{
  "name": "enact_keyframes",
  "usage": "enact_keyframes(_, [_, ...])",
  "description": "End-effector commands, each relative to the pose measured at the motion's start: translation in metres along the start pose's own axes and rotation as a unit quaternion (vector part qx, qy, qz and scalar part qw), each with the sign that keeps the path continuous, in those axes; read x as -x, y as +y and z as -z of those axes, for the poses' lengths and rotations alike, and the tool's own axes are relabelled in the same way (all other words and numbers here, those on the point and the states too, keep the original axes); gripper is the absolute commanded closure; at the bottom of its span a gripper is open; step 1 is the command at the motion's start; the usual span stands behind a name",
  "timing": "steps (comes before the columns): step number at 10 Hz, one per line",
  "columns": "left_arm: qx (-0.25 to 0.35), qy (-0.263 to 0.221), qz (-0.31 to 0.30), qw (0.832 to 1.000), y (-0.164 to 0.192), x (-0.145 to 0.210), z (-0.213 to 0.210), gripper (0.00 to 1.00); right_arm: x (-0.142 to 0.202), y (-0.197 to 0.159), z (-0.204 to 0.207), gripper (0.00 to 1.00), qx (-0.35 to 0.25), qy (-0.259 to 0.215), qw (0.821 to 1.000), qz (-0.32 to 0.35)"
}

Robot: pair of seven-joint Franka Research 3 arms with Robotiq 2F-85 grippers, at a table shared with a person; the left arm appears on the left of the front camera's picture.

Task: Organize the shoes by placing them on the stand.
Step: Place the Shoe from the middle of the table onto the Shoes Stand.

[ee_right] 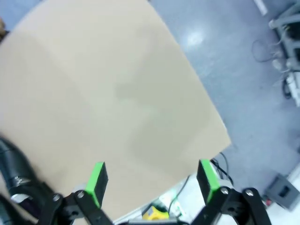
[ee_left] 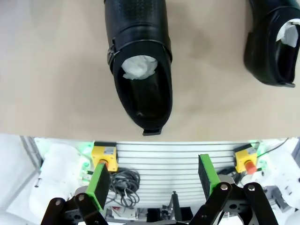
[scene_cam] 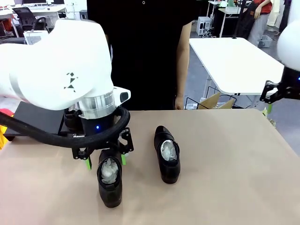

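Observation:
Two black glossy shoes lie on the tan table, each stuffed with white paper. The nearer shoe [scene_cam: 110, 180] [ee_left: 138, 61] points its toe at the far edge. My left gripper [scene_cam: 106, 161] [ee_left: 154, 180] hovers open high above the table, green pads on either side and apart from the leather. The other shoe [scene_cam: 167, 154] [ee_left: 274, 47] lies to its right, toe also towards the back. The black stand [scene_cam: 35, 117] sits at the back left, largely hidden behind my left arm. My right gripper [scene_cam: 272, 101] [ee_right: 152, 180] hangs open and empty above the table's right edge.
A person in black stands at the far side of the table [scene_cam: 225, 164], one hand hanging near the far edge. A white table and a cardboard box stand behind on the right. The right half of the tan surface is bare.

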State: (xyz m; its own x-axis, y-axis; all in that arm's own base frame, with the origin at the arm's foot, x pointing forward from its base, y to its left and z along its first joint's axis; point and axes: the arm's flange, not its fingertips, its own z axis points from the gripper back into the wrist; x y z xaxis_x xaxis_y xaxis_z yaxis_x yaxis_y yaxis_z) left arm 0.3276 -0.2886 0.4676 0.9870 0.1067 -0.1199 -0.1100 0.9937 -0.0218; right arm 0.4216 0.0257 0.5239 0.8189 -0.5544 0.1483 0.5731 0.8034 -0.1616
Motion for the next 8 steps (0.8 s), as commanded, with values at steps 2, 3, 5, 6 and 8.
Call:
enact_keyframes(2, [0.000,0.000,0.000,1.000,0.000,0.000,0.000,0.03,0.023,0.025,0.002,0.00,0.011,-0.012,0.999,-0.028])
enact_keyframes(3, [-0.023,0.008,-0.013,1.000,0.010,-0.002,0.017,0.03,0.023,0.025,0.002,0.00,0.011,-0.012,0.999,-0.028])
enact_keyframes(5, [-0.036,0.033,-0.051,0.997,0.045,-0.007,0.045,0.03,0.023,0.025,0.002,0.00,0.011,-0.012,0.999,-0.028])
enact_keyframes(6, [-0.043,0.020,-0.053,0.997,0.059,-0.010,0.053,0.03,0.023,0.025,0.002,0.00,0.011,-0.012,0.999,-0.028])
enact_keyframes(8, [-0.045,-0.012,-0.046,0.998,0.076,-0.004,0.065,0.03,0.023,0.025,0.002,0.00,0.011,-0.012,0.999,-0.028])
